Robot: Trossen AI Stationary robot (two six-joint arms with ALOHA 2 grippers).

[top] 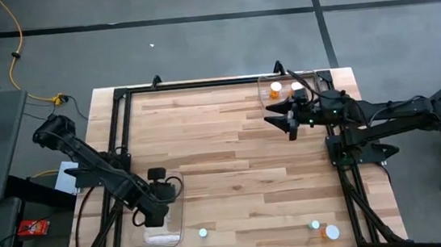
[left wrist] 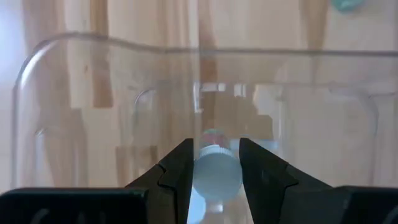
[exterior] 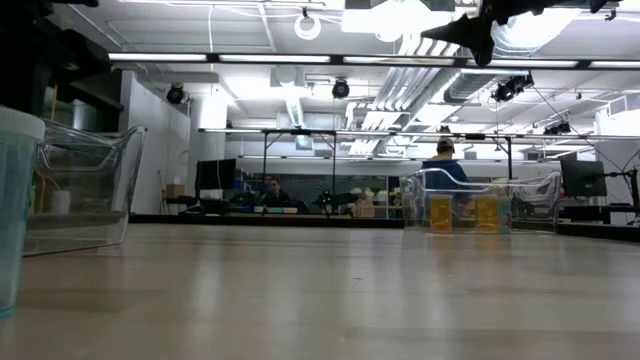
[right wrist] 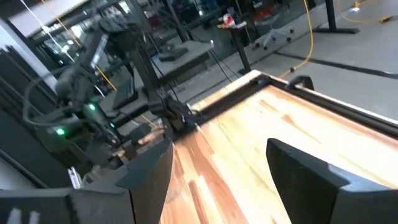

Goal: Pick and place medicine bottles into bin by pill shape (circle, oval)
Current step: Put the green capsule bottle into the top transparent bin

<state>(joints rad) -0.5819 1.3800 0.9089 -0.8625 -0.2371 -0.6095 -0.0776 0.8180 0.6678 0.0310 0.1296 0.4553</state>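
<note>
From the high view I have the left gripper (top: 157,207) over the clear bin (top: 163,239) at the near left corner of the table (top: 224,156), while the right gripper (top: 283,120) hangs just beside the second clear bin (top: 264,89) at the far right corner, where two orange bottles (top: 275,91) already sit. Three more bottles lie loose along the near edge: a teal one (top: 203,233) just right of the left bin, and a teal and an orange one (top: 332,232) together toward the right. In the low view I see the far bin (exterior: 485,210) with its two amber bottles (exterior: 440,213) upright inside, the nearer bin (exterior: 80,190) on the left, and a teal bottle (exterior: 18,205) very close to the lens; a dark gripper tip shows at the top right and the dark bulk of the other arm at the upper left. The left wrist view shows my fingers (left wrist: 177,177) pinching a white-capped bottle (left wrist: 216,174) between them, with the bin's rim and wall ahead. I judge the risk is releasing while the bottle is short of the rim, so it clips the wall and rolls onto the table. In the right wrist view the right gripper (right wrist: 217,174) stands spread and empty over bare boards, well apart from any bottle.
</note>
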